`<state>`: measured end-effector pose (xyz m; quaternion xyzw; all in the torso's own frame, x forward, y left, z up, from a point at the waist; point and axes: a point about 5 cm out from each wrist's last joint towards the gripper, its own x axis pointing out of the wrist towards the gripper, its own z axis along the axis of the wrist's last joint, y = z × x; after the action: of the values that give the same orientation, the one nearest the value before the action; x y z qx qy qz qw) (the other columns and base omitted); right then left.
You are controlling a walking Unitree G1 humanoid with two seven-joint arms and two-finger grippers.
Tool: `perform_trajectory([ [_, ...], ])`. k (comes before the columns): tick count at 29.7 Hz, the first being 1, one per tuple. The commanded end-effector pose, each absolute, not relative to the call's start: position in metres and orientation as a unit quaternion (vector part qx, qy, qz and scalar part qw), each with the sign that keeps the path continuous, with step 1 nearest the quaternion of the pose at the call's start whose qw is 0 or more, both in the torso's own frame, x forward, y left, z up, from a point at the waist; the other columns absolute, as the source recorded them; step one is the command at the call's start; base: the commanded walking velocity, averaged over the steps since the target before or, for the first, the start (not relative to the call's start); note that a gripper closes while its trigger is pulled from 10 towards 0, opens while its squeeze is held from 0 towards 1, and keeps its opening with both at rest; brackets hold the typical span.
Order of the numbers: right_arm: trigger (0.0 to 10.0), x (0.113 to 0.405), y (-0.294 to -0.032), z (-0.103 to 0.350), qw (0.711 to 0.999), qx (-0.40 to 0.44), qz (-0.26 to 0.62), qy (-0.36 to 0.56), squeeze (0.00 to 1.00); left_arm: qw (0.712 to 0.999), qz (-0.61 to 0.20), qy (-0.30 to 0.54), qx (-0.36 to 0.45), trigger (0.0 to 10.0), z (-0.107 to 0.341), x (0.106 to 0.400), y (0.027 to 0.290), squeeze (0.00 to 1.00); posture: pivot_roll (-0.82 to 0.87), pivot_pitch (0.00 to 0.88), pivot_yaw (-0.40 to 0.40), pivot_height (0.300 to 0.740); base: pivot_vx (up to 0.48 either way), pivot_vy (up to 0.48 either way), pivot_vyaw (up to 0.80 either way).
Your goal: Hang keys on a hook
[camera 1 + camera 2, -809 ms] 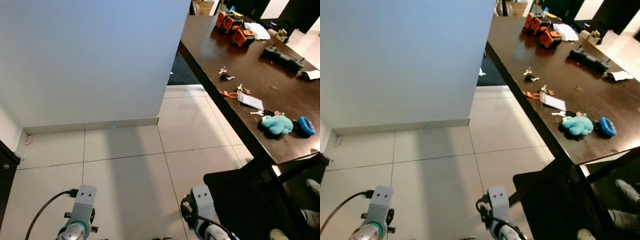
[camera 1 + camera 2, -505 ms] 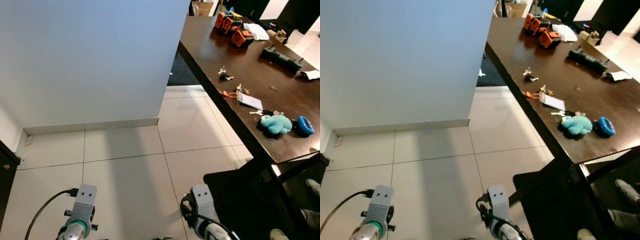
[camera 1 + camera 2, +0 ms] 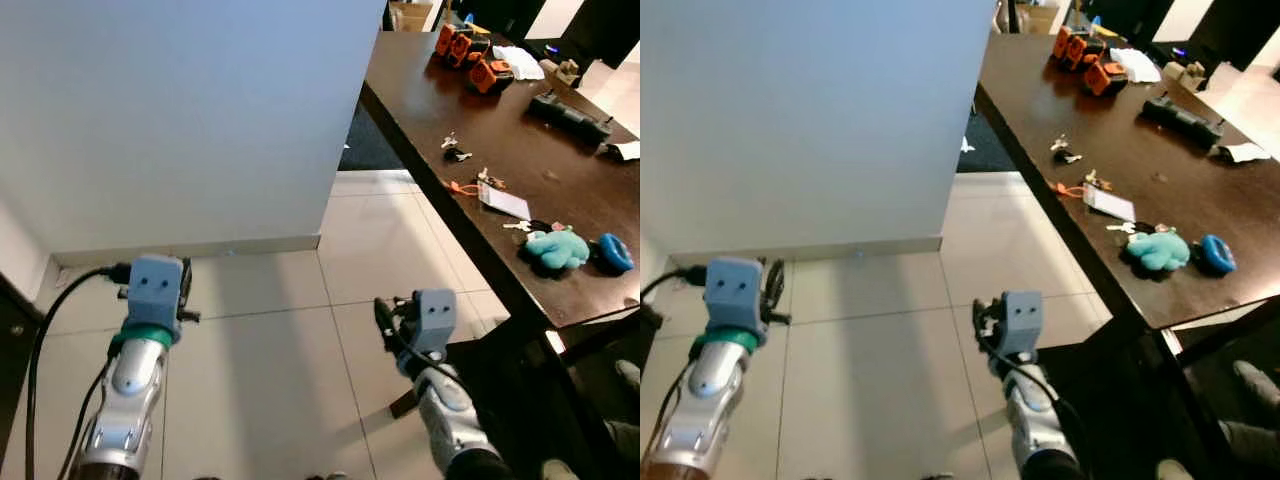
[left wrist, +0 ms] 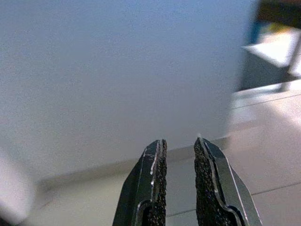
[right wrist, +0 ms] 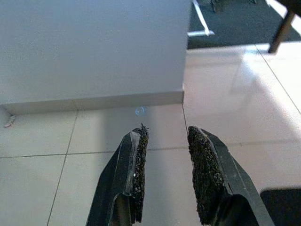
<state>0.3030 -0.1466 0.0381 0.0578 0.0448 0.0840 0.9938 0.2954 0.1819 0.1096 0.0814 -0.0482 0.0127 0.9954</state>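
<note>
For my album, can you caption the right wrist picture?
Open right gripper with nothing in it, hovering above pale floor tiles near a plain white wall.

Left arm: raised forward, silver forearm angled up.
Left gripper [image 4: 178,155]: fingers slightly parted, holding nothing.
Right arm: raised forward.
Right gripper [image 5: 167,141]: fingers slightly parted, holding nothing.

No legible text, label or number is found anywhere (the table's small items are too blurred).
</note>
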Motion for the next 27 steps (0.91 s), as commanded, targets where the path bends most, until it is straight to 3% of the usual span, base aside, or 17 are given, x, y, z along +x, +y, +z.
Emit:
perform_trajectory([
  [1,10.0,0.300,-0.156,0.034,0.994,0.070,0.065,0.051,0.00,0.996,-0.015,-0.050,0.068,10.0,0.114,0.296,0.169,0.00,0.02,0.098,-0.063,0.740,0.000,0.000,-0.80],
  [27,10.0,0.305,-0.151,0.046,0.994,0.079,0.072,0.026,0.00,0.997,-0.041,-0.027,0.063,10.0,0.126,0.293,0.155,0.00,0.02,0.101,-0.055,0.740,0.000,0.000,-0.80],
])
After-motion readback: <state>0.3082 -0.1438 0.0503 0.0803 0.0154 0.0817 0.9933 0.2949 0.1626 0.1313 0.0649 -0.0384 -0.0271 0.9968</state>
